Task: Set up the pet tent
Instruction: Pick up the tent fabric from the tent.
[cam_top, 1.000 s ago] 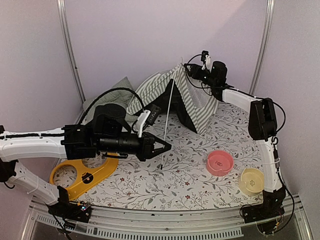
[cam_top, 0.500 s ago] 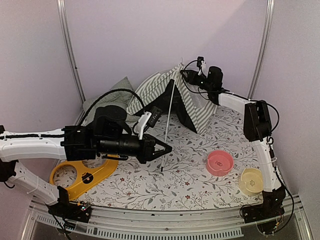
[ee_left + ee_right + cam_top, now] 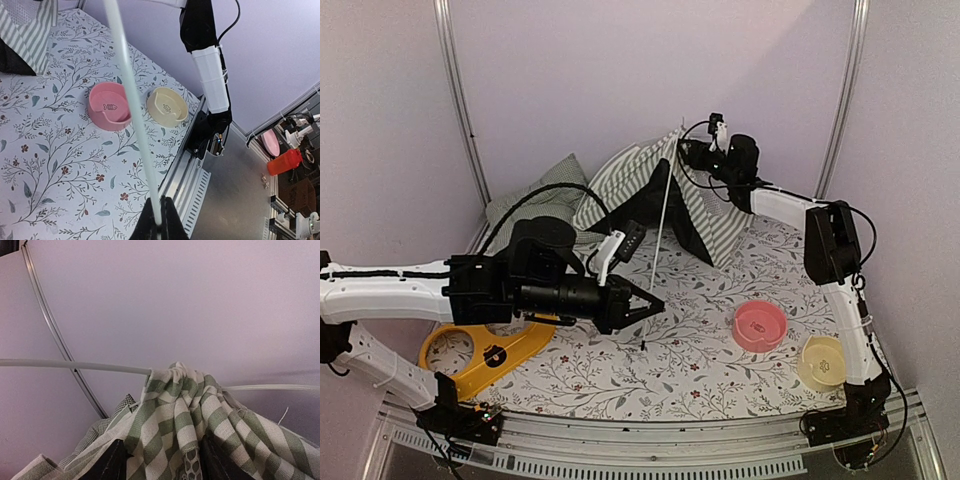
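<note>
With left gripper [image 3: 159, 220] clamped on the pole [image 3: 660, 215] and right gripper [image 3: 167, 460] half-closed around the pet tent [image 3: 705, 205] peak, plant pole foot gently on the table [image 3: 700, 370], short of its near edge.

place: robot lab test cell is indicated | evidence: plain lilac enclosure walls [image 3: 620, 80], grey aluminium mounting rail [image 3: 650, 457] seen along near edge

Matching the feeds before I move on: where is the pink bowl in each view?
Top external: pink bowl at lower right.
Left wrist: pink bowl left of centre.
Right wrist: not in it.
Shared landmark: the pet tent, striped fabric in all three.
</note>
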Available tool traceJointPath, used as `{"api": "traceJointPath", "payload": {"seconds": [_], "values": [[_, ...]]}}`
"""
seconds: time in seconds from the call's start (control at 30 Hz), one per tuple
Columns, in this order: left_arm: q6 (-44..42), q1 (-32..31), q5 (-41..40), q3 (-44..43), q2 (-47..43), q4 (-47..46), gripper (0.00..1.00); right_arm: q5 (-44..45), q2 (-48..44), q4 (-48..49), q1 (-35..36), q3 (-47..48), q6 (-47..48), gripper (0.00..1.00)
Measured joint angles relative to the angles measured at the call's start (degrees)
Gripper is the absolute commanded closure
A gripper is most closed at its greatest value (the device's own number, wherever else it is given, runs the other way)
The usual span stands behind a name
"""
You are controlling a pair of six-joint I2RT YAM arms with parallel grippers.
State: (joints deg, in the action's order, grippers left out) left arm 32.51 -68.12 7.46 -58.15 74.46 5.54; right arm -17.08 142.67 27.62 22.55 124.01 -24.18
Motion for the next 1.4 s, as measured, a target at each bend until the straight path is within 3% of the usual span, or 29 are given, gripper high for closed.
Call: {"api": "traceJointPath", "payload": {"seconds": [0.47, 0.9, 1.4], "values": [[0.0, -0.4, 0.0, 0.2, -1.3, 0.8, 1.00, 3.3, -13.3, 7.8, 0.9, -16.5, 1.7, 0.45], [-0.2, -0.9, 0.0, 0.6, -1.4, 0.8, 1.00, 4.0, -6.4, 6.5, 1.0, -5.6, 2.1, 0.46], [-0.9, -1.3, 1.1, 0.6, -1.4, 0.8, 1.00, 5.6, -2.1, 5.4, 1.2, -4.1, 2.6, 0.46]]}}
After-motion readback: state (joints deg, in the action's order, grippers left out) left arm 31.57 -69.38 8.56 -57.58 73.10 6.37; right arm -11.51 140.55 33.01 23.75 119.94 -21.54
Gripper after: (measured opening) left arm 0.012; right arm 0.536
